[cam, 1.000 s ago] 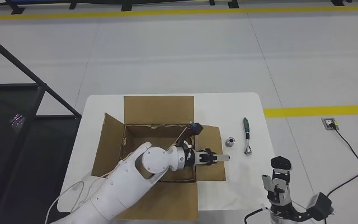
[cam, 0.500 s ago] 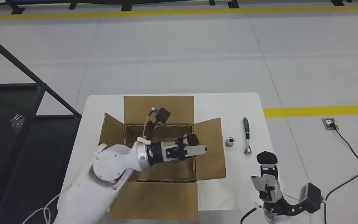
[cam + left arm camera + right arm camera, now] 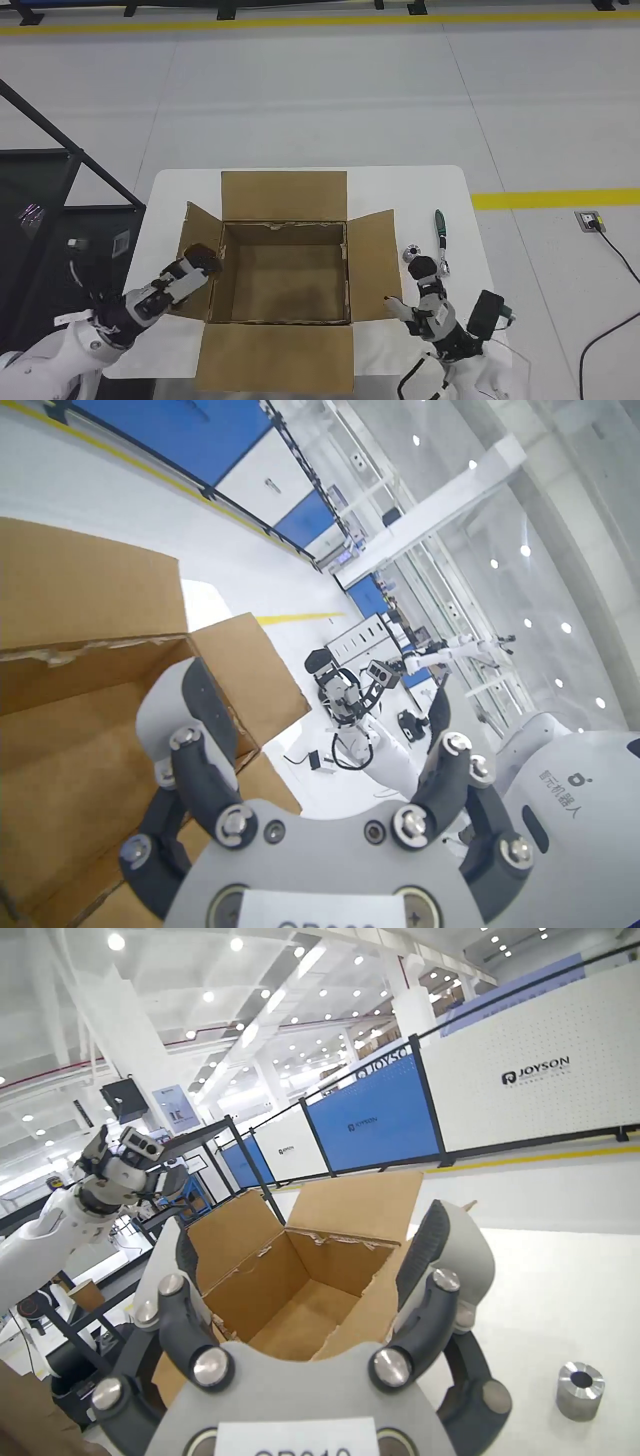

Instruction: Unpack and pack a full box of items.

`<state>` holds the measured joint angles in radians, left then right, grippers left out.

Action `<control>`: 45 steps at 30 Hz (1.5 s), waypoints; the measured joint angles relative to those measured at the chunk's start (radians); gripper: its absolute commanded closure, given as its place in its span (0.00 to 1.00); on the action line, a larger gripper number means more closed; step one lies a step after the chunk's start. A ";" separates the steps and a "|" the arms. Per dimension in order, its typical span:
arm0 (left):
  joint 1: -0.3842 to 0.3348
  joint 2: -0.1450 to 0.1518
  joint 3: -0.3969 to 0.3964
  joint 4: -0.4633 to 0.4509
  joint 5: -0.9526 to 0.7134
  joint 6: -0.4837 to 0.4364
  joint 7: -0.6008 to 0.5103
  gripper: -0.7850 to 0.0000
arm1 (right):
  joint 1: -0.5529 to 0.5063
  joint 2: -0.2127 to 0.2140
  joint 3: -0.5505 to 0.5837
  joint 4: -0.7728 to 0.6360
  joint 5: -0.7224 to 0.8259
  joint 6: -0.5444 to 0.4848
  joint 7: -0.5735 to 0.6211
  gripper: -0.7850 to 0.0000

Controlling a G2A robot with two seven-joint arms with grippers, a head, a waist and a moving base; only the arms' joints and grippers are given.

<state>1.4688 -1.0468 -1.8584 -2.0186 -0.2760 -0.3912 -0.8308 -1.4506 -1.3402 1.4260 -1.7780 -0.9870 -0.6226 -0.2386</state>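
Box point(image 3: 285, 285) open mid table point(image 3: 420, 190). We see L gripper point(image 3: 203, 258) wide by its left flap, R gripper point(image 3: 422, 267) wide by right flap; socket point(image 3: 580, 1390) & ratchet point(image 3: 439, 228) near right edge.

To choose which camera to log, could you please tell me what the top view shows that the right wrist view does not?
The top view adds the green-handled wrench lying on the white table. The right wrist view adds blue and white fence panels behind and the right gripper's spread fingers. Both share the open box, the metal socket and the left gripper.
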 measured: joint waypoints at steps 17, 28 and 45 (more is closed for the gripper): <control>0.134 -0.010 -0.125 0.105 -0.062 0.013 0.199 0.00 | 0.119 0.034 0.107 -0.088 0.342 0.280 0.745 0.00; 0.135 -0.011 -0.098 0.091 0.015 0.047 0.232 0.00 | 0.208 0.036 0.024 -0.033 0.343 0.433 0.901 0.00; 0.165 -0.013 -0.106 0.096 -0.025 -0.016 0.212 0.00 | 0.368 0.035 -0.114 0.033 0.400 0.533 1.064 0.00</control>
<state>1.6342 -1.0600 -1.9640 -1.9227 -0.3011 -0.4076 -0.6187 -1.0828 -1.3050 1.3123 -1.7454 -0.5873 -0.0893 0.8255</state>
